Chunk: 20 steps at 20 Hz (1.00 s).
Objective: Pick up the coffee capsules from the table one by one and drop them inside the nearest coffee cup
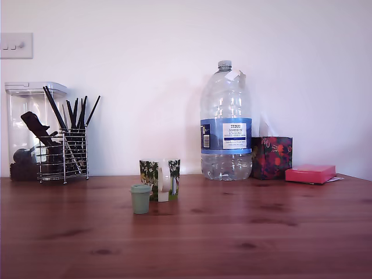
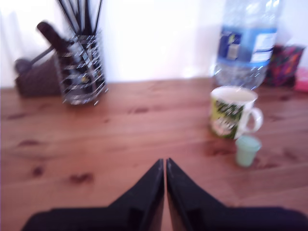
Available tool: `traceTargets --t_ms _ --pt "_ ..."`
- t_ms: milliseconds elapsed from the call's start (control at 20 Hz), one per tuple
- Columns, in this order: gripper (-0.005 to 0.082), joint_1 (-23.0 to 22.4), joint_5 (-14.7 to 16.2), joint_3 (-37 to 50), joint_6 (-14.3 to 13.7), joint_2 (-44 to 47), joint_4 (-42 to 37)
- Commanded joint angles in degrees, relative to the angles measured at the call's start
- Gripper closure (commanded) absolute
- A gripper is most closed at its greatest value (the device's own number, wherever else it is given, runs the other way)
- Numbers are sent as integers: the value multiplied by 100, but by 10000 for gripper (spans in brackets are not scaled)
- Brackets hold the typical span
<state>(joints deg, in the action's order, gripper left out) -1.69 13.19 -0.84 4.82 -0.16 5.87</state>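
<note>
The gripper (image 2: 165,162) hangs over bare table (image 1: 244,232), its black jaws pressed almost together and clasping nothing. In the exterior view one coffee capsule (image 1: 140,199) stands upright just beside the coffee cup (image 1: 149,172), at its 8 o'clock. Open wood spreads from 3 round to 9 o'clock, and a water bottle (image 1: 226,122) stands back at 2 o'clock.

On my feeds I count one pale green capsule (image 1: 140,198), one tree-printed mug (image 1: 160,179) and one big water bottle (image 1: 226,125). There is one wire holder (image 1: 63,156) with several black sticks (image 1: 56,109) in it, too crowded for me to number, and one clear lidded container (image 1: 26,125). I also see one dark patterned box (image 1: 272,157), one flat red box (image 1: 310,173), one wall switch (image 1: 16,45), one bench (image 1: 244,226) and one tool (image 2: 165,166).
</note>
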Motion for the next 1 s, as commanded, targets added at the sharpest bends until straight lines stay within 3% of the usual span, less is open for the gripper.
traceTargets --t_ms 0,150,350,700,950 --pt "788 2 205 -26 105 -55 -179" --pt "788 -59 597 -44 208 107 -295" --pt "788 -435 671 -162 205 911 -557" --pt "788 -1248 555 -225 -337 2977 -1878" --pt "788 -1550 544 -225 -514 4459 -2990"
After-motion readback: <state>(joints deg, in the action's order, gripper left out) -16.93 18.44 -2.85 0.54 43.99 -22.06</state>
